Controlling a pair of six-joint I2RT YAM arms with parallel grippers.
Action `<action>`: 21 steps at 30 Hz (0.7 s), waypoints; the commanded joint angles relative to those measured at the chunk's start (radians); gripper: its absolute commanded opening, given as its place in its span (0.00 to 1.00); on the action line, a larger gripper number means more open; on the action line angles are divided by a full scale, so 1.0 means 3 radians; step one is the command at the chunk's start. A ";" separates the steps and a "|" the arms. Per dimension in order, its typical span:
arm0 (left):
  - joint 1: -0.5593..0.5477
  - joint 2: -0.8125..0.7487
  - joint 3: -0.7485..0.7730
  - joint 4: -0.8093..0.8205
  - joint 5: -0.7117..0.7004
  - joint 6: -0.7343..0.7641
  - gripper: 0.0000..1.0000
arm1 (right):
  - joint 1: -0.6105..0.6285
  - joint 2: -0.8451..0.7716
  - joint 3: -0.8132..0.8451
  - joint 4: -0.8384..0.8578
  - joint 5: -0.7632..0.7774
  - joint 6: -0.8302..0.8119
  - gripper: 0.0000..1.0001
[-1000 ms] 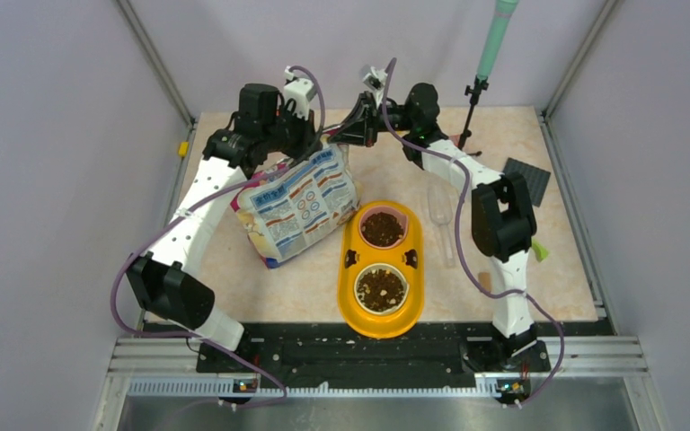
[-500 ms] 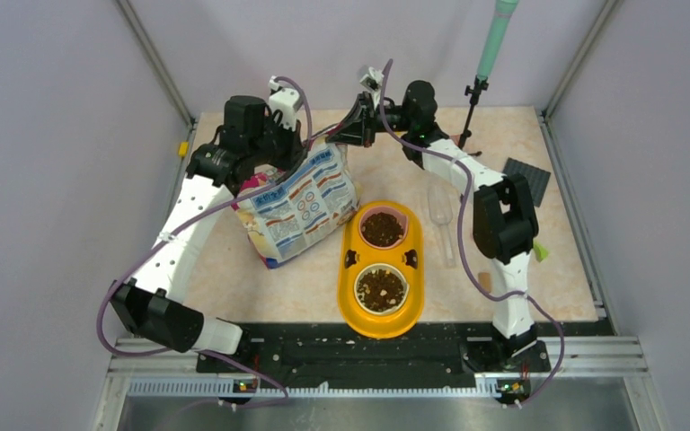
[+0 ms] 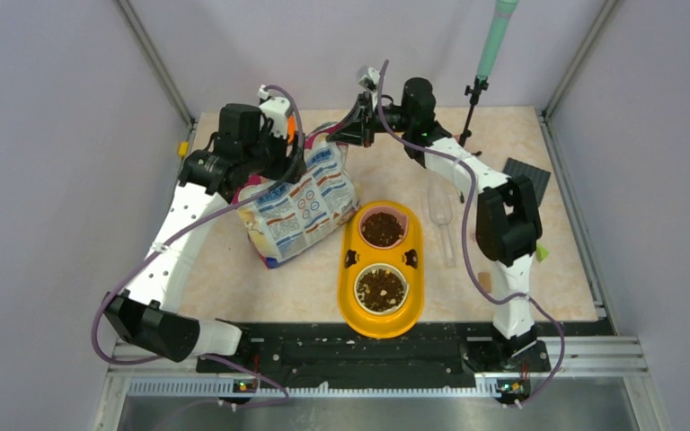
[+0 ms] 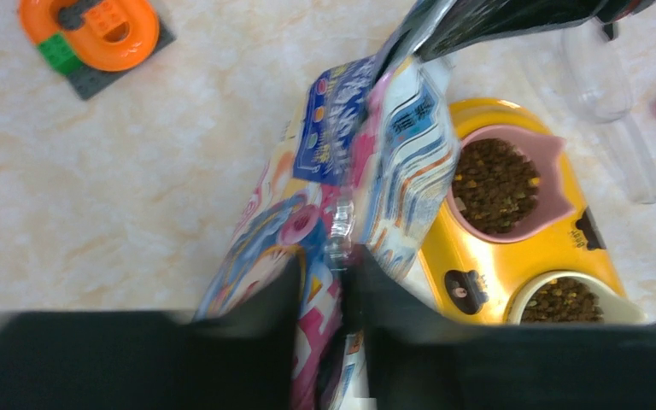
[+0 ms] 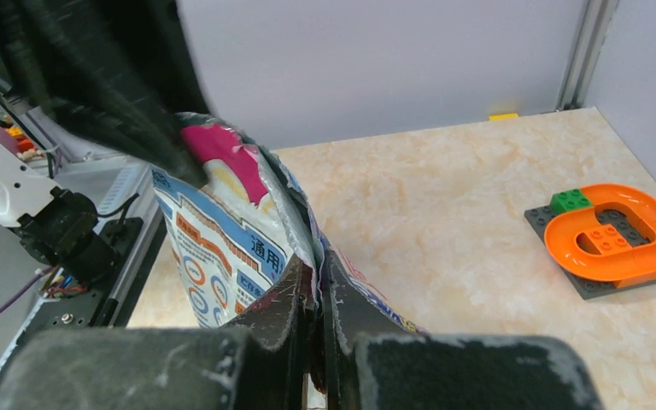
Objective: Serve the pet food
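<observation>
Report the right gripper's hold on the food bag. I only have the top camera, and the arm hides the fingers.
Observer: The right wrist view shows the right gripper shut, pinching the top edge of the bag.
Operator: Give me the left one too.
Observer: In the left wrist view the left gripper has its jaws parted, one on each side of the bag's edge, with a gap showing between them.
Operator: Check what lies under the arms.
Observer: An orange toy track sits on a grey plate, apart from the bag and not touching it.
</observation>
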 commanded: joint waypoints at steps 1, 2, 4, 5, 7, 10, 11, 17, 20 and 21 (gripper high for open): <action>0.0023 -0.0132 0.0149 -0.0315 -0.0330 -0.0117 0.94 | -0.0034 -0.0199 0.0090 -0.0234 0.0120 -0.0198 0.00; 0.0023 -0.0147 0.0154 -0.0351 -0.0362 -0.0112 0.96 | -0.0033 -0.0207 0.0103 -0.0322 0.0133 -0.0270 0.00; 0.0023 -0.0204 0.0145 -0.0403 -0.0394 -0.0106 0.96 | -0.0033 -0.0216 0.0133 -0.0538 0.0179 -0.0428 0.00; 0.0023 -0.0239 0.0125 -0.0417 -0.0395 -0.0092 0.91 | -0.0033 -0.0227 0.0141 -0.0618 0.0198 -0.0506 0.00; 0.0024 -0.0306 0.0089 -0.0420 -0.0531 -0.0061 0.14 | -0.0038 -0.0243 0.0143 -0.0715 0.0237 -0.0584 0.00; 0.0038 -0.0397 0.0059 -0.0433 -0.0622 -0.0110 0.00 | -0.0038 -0.0251 0.0134 -0.0725 0.0245 -0.0589 0.00; 0.0038 -0.0430 0.0058 -0.0425 -0.0622 -0.0117 0.00 | -0.0038 -0.0260 0.0131 -0.0723 0.0243 -0.0585 0.00; 0.0047 -0.0514 0.0113 -0.0672 -0.0704 -0.0118 0.94 | -0.0038 -0.0321 0.0061 -0.0724 0.0257 -0.0590 0.00; 0.0048 -0.0611 0.0033 -0.0725 -0.0799 -0.0101 0.65 | -0.0038 -0.0355 0.0015 -0.0728 0.0268 -0.0606 0.00; 0.0048 -0.0650 -0.0006 -0.0702 -0.0845 -0.0100 0.13 | -0.0038 -0.0363 0.0004 -0.0733 0.0274 -0.0608 0.00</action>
